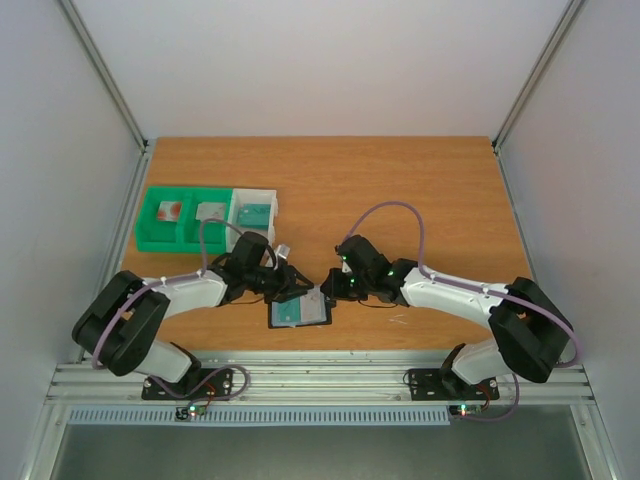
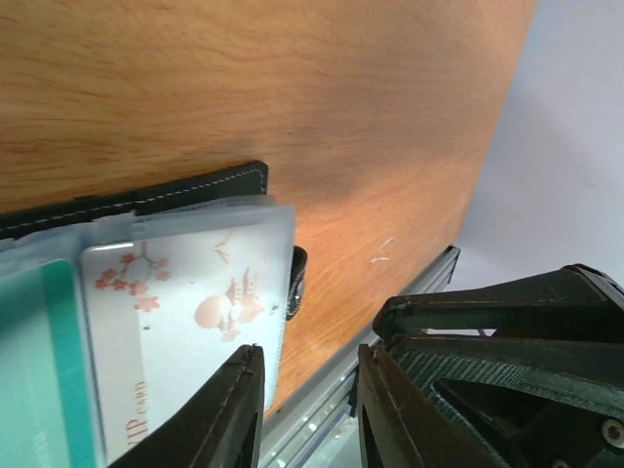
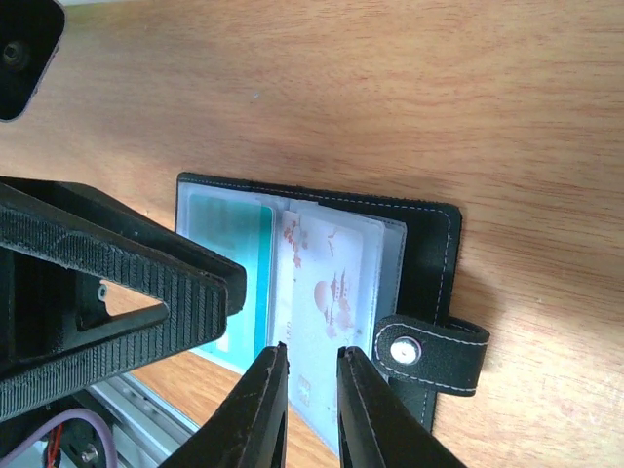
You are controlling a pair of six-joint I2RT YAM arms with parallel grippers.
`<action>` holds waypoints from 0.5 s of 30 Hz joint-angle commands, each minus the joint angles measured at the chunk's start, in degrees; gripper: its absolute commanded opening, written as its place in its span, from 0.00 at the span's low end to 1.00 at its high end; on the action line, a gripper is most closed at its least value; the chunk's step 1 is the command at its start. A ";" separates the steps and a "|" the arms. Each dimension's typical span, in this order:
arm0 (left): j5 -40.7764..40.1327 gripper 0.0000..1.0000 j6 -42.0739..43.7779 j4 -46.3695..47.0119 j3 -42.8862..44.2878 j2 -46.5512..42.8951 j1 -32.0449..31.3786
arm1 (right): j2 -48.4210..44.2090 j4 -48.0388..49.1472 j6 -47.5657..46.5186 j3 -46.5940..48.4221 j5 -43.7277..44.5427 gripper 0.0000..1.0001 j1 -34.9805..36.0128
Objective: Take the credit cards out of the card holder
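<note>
- Card holder [image 3: 429, 244] open on table [image 3: 390, 88], teal card [image 3: 234, 234] and white card [image 3: 331, 283] inside.
- Right gripper [image 3: 312, 353] slightly open over white card.
- Left gripper [image 2: 308, 356] part open, empty.

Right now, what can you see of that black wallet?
The card holder lies open and flat on the wooden table, near the front edge. It looks like black leather with pale stitching and a snap-button clasp tab. Clear pockets show a teal card and a whitish blossom-print card. The left tool overlaps its teal side; the right tool straddles a pocket's edge.
</note>
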 commanded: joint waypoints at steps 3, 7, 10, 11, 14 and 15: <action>-4.15 0.28 3.93 -6.09 0.52 -1.33 1.17 | 1.72 0.88 -1.37 -0.10 -1.99 0.15 -0.20; -5.02 0.28 4.54 -6.47 -0.69 -1.46 1.81 | 3.44 2.28 -1.36 0.51 -4.71 0.13 -0.07; -4.95 0.28 4.63 -5.96 -1.32 -0.55 2.13 | 5.62 2.22 -1.70 1.56 -5.87 0.13 0.12; -4.91 0.28 4.67 -5.72 -1.48 -0.21 2.17 | 6.56 1.83 -1.71 2.01 -6.01 0.13 0.15; -5.18 0.28 4.55 -5.29 -1.95 0.28 2.23 | 8.67 0.76 -1.58 2.34 -5.10 0.12 0.15; -5.25 0.28 4.55 -5.27 -2.00 0.27 2.23 | 9.15 0.21 -1.68 2.43 -4.48 0.12 0.15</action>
